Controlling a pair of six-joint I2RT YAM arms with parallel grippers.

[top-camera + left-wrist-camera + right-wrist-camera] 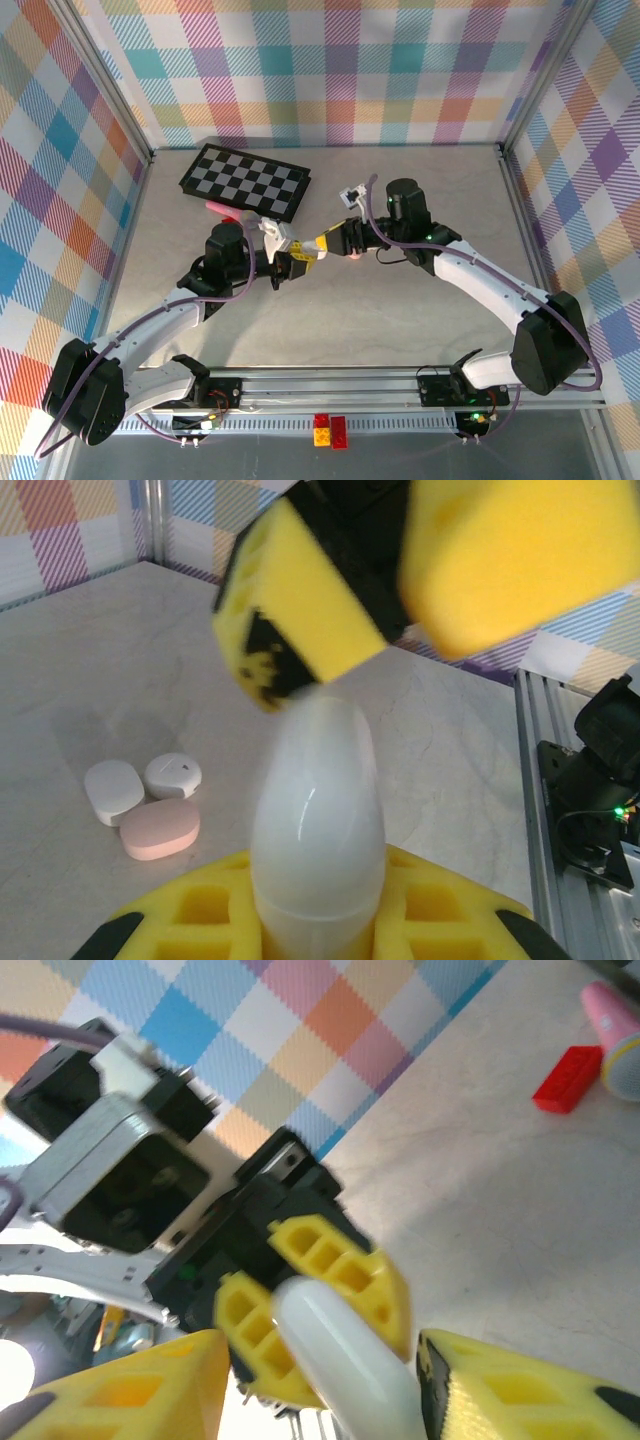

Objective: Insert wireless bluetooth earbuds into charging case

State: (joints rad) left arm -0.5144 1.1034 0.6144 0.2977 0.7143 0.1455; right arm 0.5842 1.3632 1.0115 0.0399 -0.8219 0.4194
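rail edge: red and yellow bricks (330,430) by the arm bases, not in play
left tool (300,1300): clenched on the white charging case (318,810), base end gripped, held up off the table (420,330) mid-workspace, free end pointing at the other arm
right tool (360,645): released, jaws apart and straddling the free end of the case; one yellow pad looks to touch the tip, no clamp visible
case lid: faint seam near the gripped end, cannot tell if it is open or closed
earbuds: none I can pick out, too small or hidden; location unclear
spare cases: two white (113,790) (172,775) and one pink (160,828), a tight cluster on the table beside the held case
far side: checkerboard (245,180) near the back wall, pink object (222,210) at its near edge, red brick (565,1078) just beside that
step (judged): two-arm work on the held case, probably opening or steadying it
do it well: keep the left grip firm and still; bring the right pad onto the seam, not the smooth dome; lever gently so the case isn't pushed out of the jaws; finish with the opening facing up
risk: slick rounded shell, could slip or twist
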